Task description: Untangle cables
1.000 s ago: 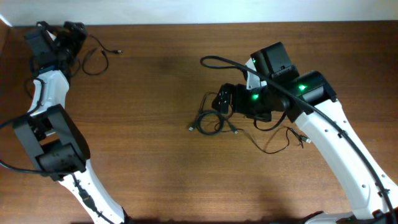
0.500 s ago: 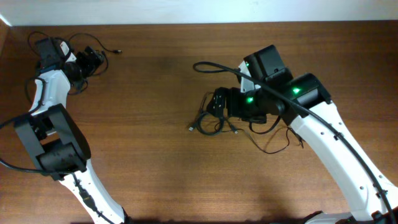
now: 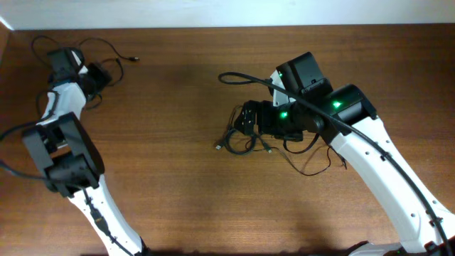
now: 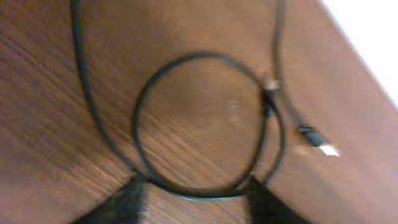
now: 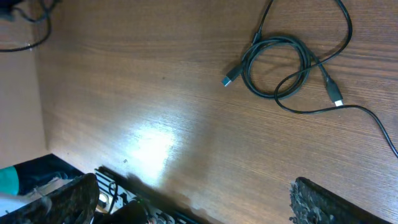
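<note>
One thin black cable (image 3: 106, 53) lies looped in the far left corner, its plug (image 3: 135, 59) pointing right. My left gripper (image 3: 98, 75) hovers over it. In the blurred left wrist view the round loop (image 4: 140, 99) fills the frame and its lower arc runs between the fingertips of the left gripper (image 4: 196, 194), which stand apart. A knotted coil of cables (image 3: 238, 140) lies mid-table, with a wavy strand (image 3: 313, 162) trailing right. My right gripper (image 3: 245, 117) hangs open just beyond the coil (image 5: 277, 65), nothing between its fingers (image 5: 329, 202).
The thick black arm cable (image 3: 242, 75) arches over the right arm. The white wall edge (image 3: 213, 14) runs along the far side of the wooden table (image 3: 178, 199). The left arm's forearm is near the left edge.
My left gripper has swung from the far corner down and right onto the corner cable's loop. The right gripper has slid a little left toward the coil.
</note>
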### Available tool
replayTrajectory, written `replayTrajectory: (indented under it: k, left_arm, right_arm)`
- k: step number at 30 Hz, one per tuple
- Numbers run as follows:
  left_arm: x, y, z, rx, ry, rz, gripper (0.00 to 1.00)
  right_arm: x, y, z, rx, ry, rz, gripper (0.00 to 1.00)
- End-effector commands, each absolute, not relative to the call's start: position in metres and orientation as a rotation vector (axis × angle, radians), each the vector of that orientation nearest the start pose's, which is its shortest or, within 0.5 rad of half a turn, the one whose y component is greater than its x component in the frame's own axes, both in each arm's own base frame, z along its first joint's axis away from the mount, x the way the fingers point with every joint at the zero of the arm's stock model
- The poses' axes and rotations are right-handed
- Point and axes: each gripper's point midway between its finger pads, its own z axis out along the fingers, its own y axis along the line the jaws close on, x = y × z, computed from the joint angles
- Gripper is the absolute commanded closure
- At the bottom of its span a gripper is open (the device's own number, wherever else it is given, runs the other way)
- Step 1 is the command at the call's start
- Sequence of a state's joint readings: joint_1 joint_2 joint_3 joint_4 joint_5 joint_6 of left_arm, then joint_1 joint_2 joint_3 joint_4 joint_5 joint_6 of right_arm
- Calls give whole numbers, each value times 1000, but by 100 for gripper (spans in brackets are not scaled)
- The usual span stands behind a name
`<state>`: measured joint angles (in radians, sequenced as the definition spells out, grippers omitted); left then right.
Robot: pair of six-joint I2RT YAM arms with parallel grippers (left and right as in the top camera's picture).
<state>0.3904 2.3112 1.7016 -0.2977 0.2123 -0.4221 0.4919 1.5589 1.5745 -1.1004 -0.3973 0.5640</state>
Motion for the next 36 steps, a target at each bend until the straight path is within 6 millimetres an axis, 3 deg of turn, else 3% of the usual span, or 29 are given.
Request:
replayTrajectory:
  k: [1, 3, 9, 16, 19, 20, 21, 24, 26, 28, 30, 32, 36]
  left_arm:
    - [552, 199, 14, -905, 2300, -223, 78]
    - [559, 202, 19, -888, 2268, -221, 74]
    - [576, 206, 37, -832, 2179, -226, 91]
    - [593, 200, 56, -693, 2119, -270, 94]
    - [592, 200, 57, -584, 2154, -215, 88]
    - [588, 201, 59, -596, 2175, -215, 98]
    - [586, 203, 62, -606, 2184, -216, 100]
    - [581, 214, 92, -619, 2161, -202, 100]
    - [571, 223, 124, -631, 2135, -187, 100]
    - [554, 229, 153, -655, 2131, -176, 100]
    - [535, 232, 165, -672, 2168, -162, 100]
    - [520, 232, 156, -680, 2236, -132, 100]
    - [510, 224, 104, -585, 2419, -36, 100]
  right_arm:
    - [295, 234, 236, -58, 2798, 824, 2]
    - [296, 234, 236, -57, 2795, 818, 2]
    - [296, 234, 236, -57, 2795, 817, 2]
    - [296, 234, 236, -56, 2795, 817, 2]
    - [296, 234, 236, -56, 2795, 818, 2]
    - [296, 234, 236, -56, 2795, 817, 2]
    - [296, 234, 236, -56, 2795, 818, 2]
    - [296, 233, 235, -56, 2798, 816, 2]
    - [296, 233, 235, -56, 2798, 816, 2]
    - [296, 233, 235, -56, 2798, 815, 2]
    - [296, 233, 236, -56, 2798, 815, 2]
    - [298, 235, 237, -59, 2784, 821, 2]
    - [300, 236, 238, -62, 2775, 826, 2]
